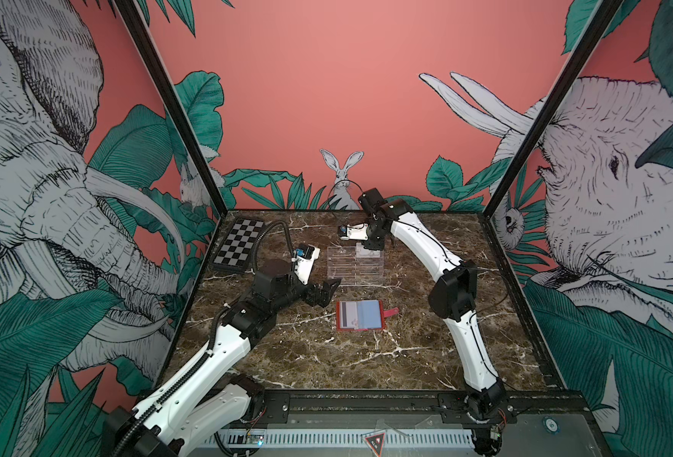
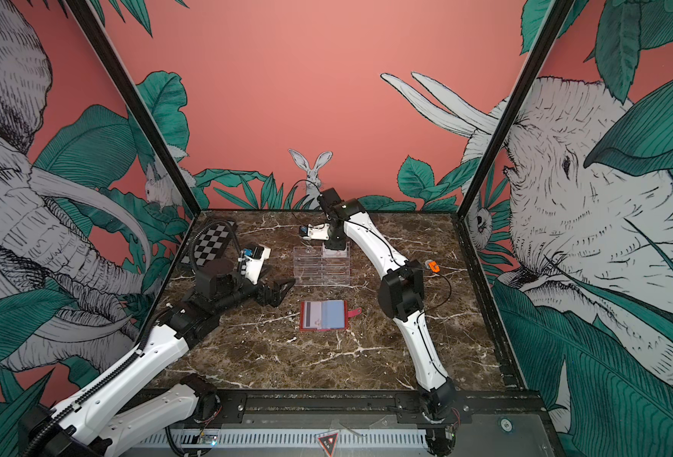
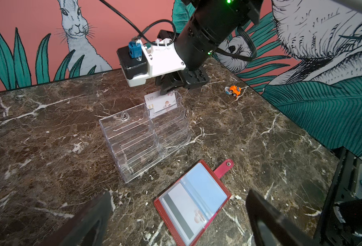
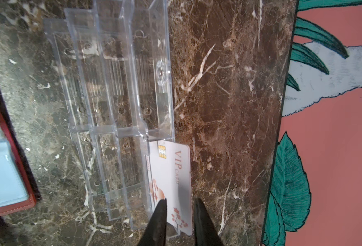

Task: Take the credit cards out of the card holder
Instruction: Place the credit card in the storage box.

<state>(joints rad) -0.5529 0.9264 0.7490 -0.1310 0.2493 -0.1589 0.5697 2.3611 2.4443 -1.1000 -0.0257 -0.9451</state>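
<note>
Marble table [image 1: 327, 356], open card holder [image 1: 360, 314], credit card [image 3: 163, 104] in rack [image 3: 137, 144]

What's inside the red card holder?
One credit card, grey stripe up, sits in the sleeve away from the snap tab; the other sleeve looks empty. Anything beneath is hidden.

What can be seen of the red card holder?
The card holder is a red, leather-like booklet lying open and flat on the marble table, in front of the clear rack. Pale blue clear sleeves fill it; one holds a whitish card with a grey stripe. Its snap tab sticks out sideways. Nothing but the table touches it.
</note>
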